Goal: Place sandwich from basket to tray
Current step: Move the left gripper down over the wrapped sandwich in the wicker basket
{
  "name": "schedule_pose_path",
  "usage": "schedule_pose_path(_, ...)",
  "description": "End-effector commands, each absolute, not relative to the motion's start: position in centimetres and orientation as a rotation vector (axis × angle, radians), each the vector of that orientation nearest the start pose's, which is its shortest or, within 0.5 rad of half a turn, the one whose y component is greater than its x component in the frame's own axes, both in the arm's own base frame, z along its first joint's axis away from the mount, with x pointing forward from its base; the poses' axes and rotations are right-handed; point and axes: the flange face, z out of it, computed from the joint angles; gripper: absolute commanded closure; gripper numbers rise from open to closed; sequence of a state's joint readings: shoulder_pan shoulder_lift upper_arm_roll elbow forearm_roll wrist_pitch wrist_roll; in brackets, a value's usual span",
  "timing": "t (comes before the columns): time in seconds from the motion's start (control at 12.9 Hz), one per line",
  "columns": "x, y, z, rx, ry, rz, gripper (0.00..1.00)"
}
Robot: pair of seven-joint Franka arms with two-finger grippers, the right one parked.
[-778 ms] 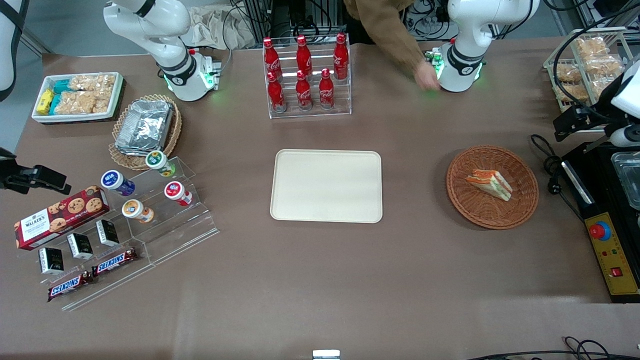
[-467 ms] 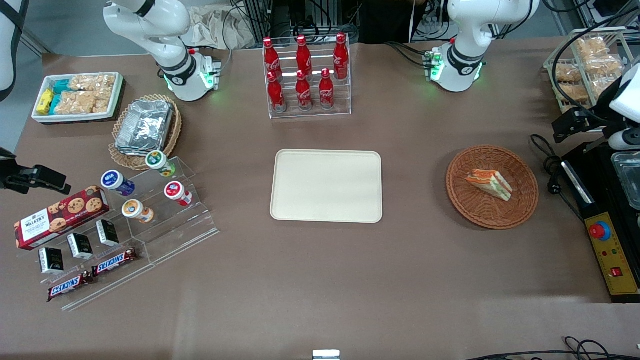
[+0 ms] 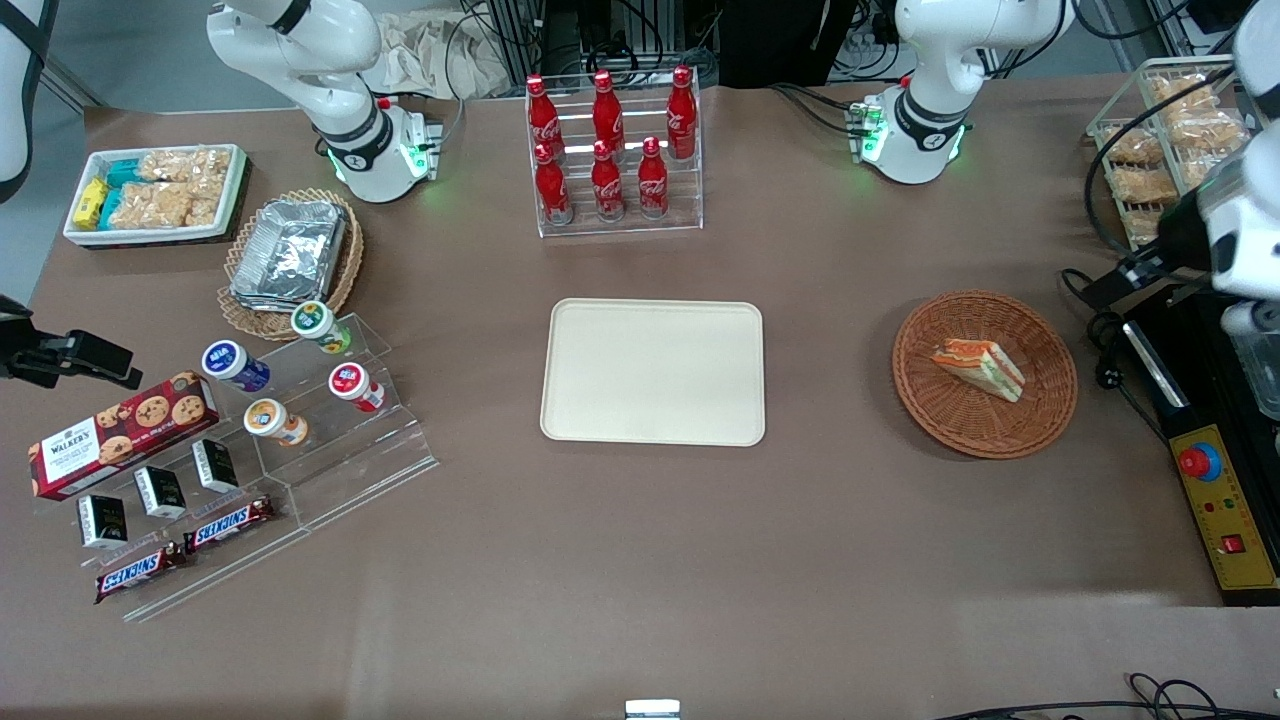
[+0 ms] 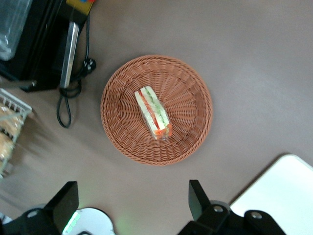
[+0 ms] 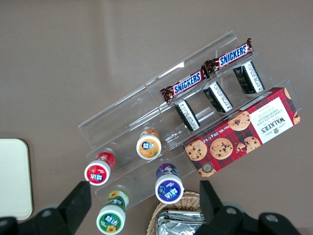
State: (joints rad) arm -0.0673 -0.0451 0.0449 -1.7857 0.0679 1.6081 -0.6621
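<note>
two fingers [image 4: 66,203] of the left gripper [image 4: 132,203] stand spread wide with nothing between them, high above the table and well clear of the basket [image 4: 190,83], so it's an empty approach pose, no contact. jaws bracket open table just beside the basket rim, probably kept wide so they can straddle the wedge once lowered. sandwich [image 4: 153,113] lies on its side in the middle of the basket, filling edge showing, not touching the rim, so it looks easy to reach from above. in the front view the sandwich [image 3: 979,367] sits in the basket [image 3: 925,400] at the working arm's end of the table; the tray [image 3: 652,371] is well apart from the basket, toward the parked arm's end, bare and flat. judged step: line up over the sandwich, none of the transfer done.
</note>
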Motion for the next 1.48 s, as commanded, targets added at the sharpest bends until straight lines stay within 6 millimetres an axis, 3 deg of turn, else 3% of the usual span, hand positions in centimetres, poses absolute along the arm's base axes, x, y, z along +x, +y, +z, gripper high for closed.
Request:
schedule_pose_path(0.0,51.0,-0.7,49.1,-2.786,-1.284,0.052,0.00)
schedule_pose_path(0.16,50.0,-1.0,43.5,-2.713,-1.507,-0.043,0.00)
schedule_pose_path(0.47,51.2,-1.3,36.2,-2.522,-1.844,-0.070,0.00)
schedule_pose_path(0.86,50.3,-1.7,26.5,-2.551,-1.871,-0.134,0.00)
schedule_pose_path(1.09,49.2,-1.6,24.2,-2.567,-1.866,-0.152,0.00)
schedule_pose_path(1.17,49.1,-1.6,23.7,-2.566,-1.858,-0.146,0.07)
schedule_pose_path(1.32,49.2,-1.6,23.7,-2.570,-1.860,-0.154,0.43)
schedule_pose_path(1.4,49.2,-1.6,23.8,-2.569,-1.862,-0.156,0.85)
